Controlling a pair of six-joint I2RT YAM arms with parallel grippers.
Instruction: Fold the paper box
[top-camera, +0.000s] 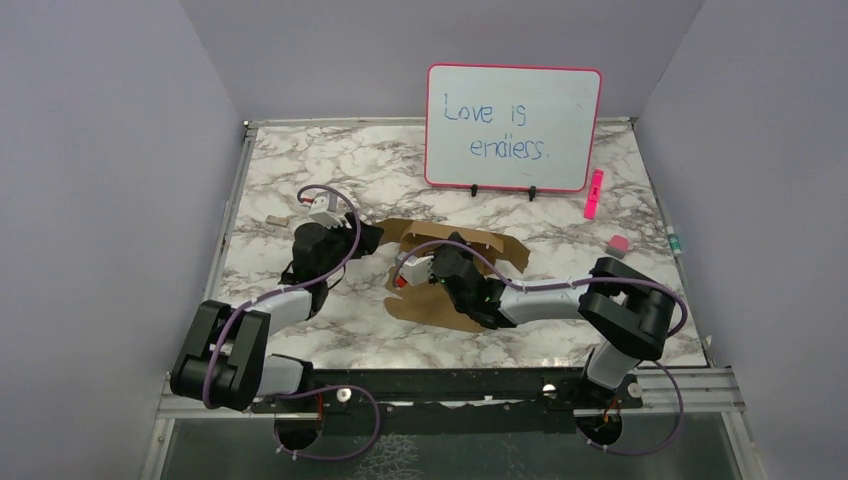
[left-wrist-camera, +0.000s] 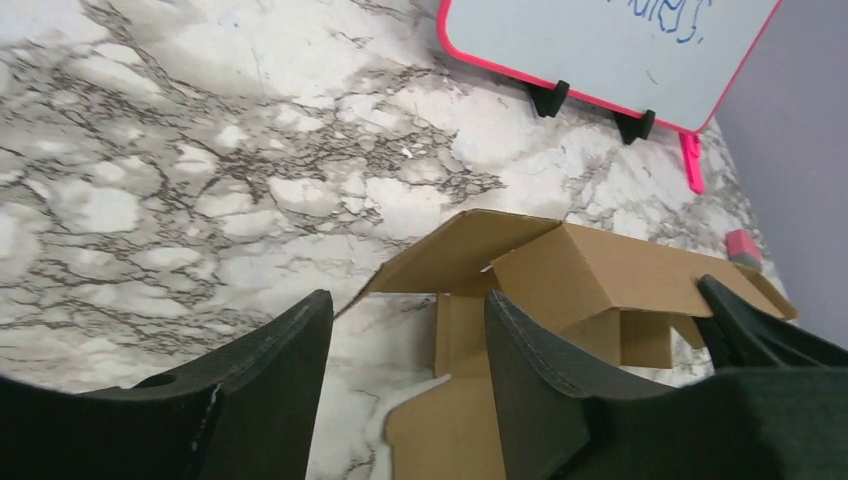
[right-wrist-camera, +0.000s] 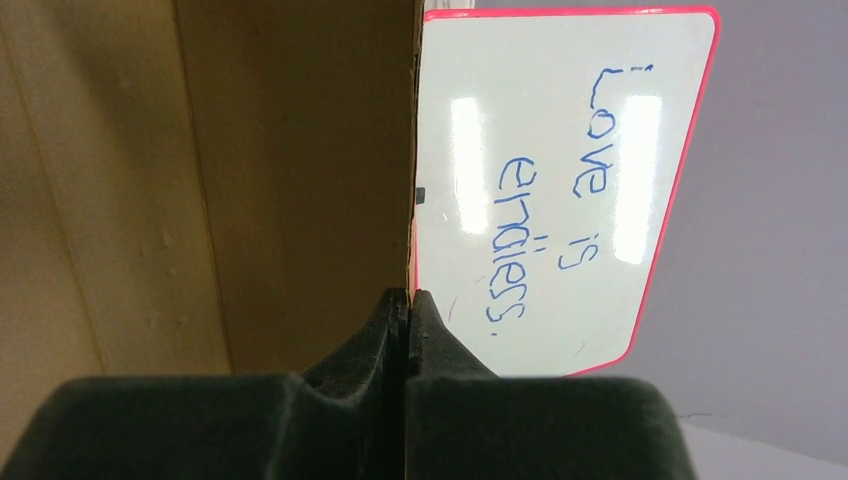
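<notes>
The paper box is a brown cardboard sheet, partly folded, lying at the table's middle with its rear walls raised. My right gripper is over it and is shut on the edge of an upright cardboard panel, jaws pinched together on it. My left gripper is just left of the box, low over the table. In the left wrist view it is open and empty, with the box's raised flaps just ahead and to the right.
A pink-framed whiteboard stands at the back, also in the right wrist view. A pink marker and a pink eraser lie at the right. A tiny cardboard scrap lies at the left.
</notes>
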